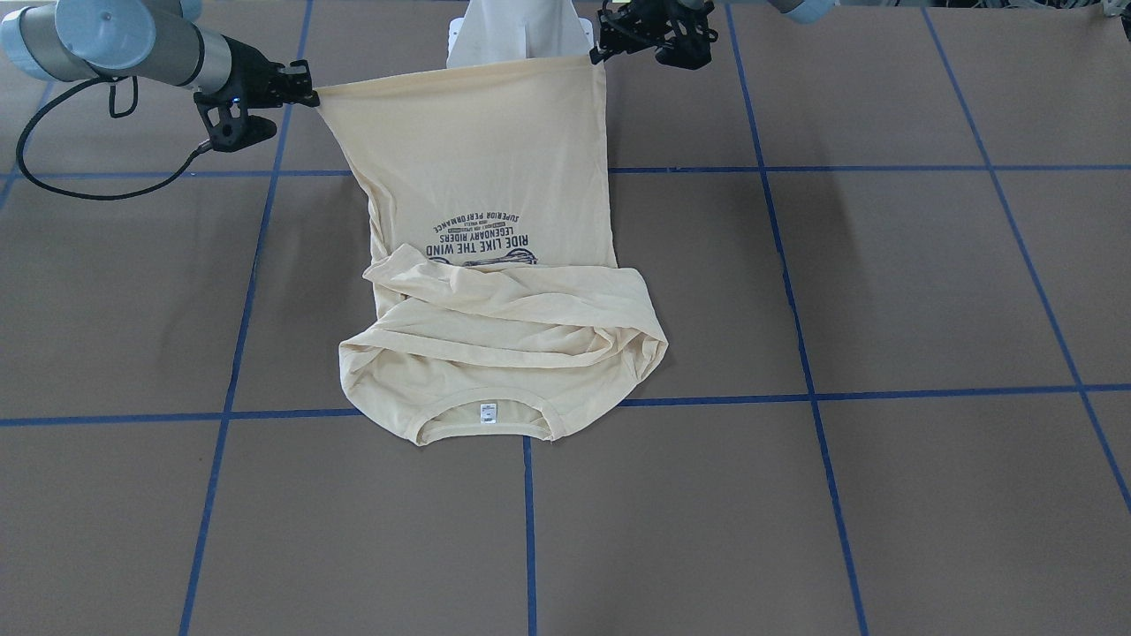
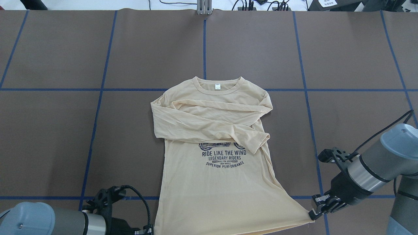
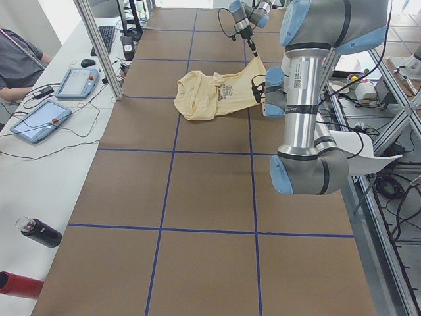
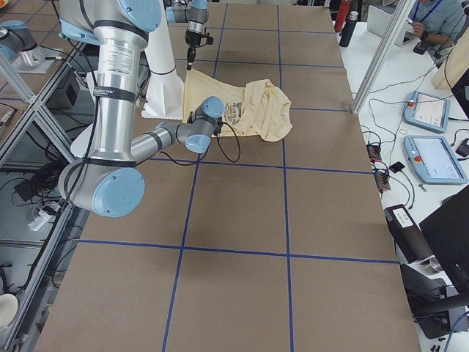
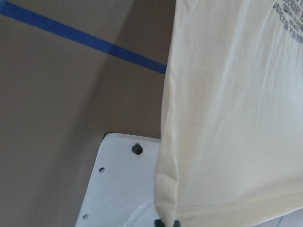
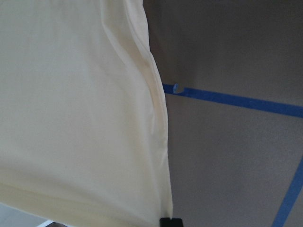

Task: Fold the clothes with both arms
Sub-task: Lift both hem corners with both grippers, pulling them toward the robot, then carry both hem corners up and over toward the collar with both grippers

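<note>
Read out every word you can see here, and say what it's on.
"RIDE LIKE THE WIND": print on the shirt.
"LEGENDARY RIDERS": same print.
"SUPERIOR PERFORMANCE": same print.
Two tiny lines between these: too small to read.
White neck label: too small to read.

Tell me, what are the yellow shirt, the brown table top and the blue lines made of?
The shirt looks like thin, soft knit cloth, matte: it wrinkles, drapes and stretches where pulled. The table top looks like brown paper or card, matte and flat; I cannot be sure. The blue lines look like stuck-on tape.
</note>
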`<state>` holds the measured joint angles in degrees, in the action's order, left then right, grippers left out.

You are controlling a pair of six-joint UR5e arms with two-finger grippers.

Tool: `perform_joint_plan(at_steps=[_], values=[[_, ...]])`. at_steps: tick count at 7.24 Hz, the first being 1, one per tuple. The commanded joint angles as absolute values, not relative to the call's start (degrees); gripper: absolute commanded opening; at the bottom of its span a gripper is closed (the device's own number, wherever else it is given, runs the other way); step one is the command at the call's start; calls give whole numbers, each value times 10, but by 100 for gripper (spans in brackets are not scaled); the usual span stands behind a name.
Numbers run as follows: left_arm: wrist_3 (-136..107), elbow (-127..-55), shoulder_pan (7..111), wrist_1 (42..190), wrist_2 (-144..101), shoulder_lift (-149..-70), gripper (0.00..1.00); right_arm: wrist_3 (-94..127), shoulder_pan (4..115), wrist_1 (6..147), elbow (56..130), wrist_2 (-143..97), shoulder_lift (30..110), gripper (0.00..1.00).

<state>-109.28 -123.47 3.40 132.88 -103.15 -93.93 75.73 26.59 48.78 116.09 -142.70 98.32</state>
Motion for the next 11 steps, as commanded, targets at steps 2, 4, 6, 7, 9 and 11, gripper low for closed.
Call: perform_joint_plan(at_steps=[2,4,6,7,9,11], values=[[-1092,-1254,65,1328,-1068,-938,0,780,297,489,1151,-1431,935,0],[-1083,-1252,116,1328,-1071,-940,0,780,372,489,1148,-1433,908,0],[-1081,-1246,189,1328,-1079,-952,0,779,441,490,1132,-1432,869,0],[-1081,-1226,232,1328,-1110,-974,0,779,468,491,1116,-1431,840,0],[-1060,-1172,299,1327,-1133,-1028,0,779,510,493,1079,-1428,789,0],[-1034,-1132,360,1325,-1144,-1067,0,773,532,493,1024,-1425,746,0]])
